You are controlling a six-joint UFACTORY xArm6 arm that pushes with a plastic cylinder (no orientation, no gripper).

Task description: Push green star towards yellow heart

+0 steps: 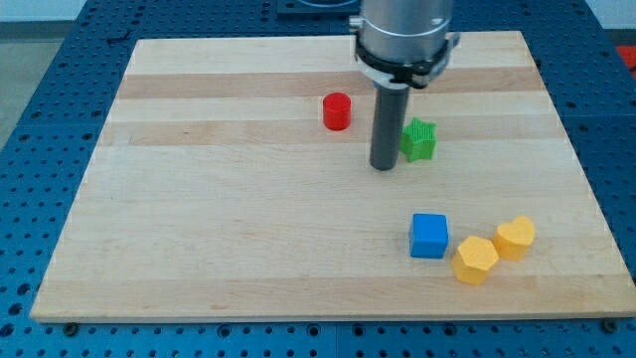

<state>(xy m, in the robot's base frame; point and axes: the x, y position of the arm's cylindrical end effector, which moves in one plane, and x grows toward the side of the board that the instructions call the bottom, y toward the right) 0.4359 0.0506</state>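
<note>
Blue perforated metal surrounds a pale wooden bench [248, 249], a board of glued planks with lengthwise grain bands, matte finish.

Camera view, only one: dark cylindrical rod hangs from a grey, ringed arm housing at the view's top centre. My tip [384, 167] sits on the board, just to the view's left of the green star [419, 140], touching or nearly so; exact contact can't be told. No jaws on this end effector, just a plain rod, holding nothing.

Green star: small, ribbed-looking sides, pointed outline, right of centre in the upper half of the board. Its left edge is partly hidden by the rod. No clear long axis; which way its points face is too small to tell.

Red cylinder [337, 111] stands upright, to the view's upper left of the tip, apart from it.

Lower right cluster: blue cube [429, 236], smooth faces; just beside it a yellow hexagonal block [476, 260]; touching that, the yellow heart [515, 238] at the view's right. Heart lobes' direction unclear. This cluster lies well apart from the star, toward the view's bottom right.

All blocks look like solid matte plastic or painted wood; cannot tell which.
</note>
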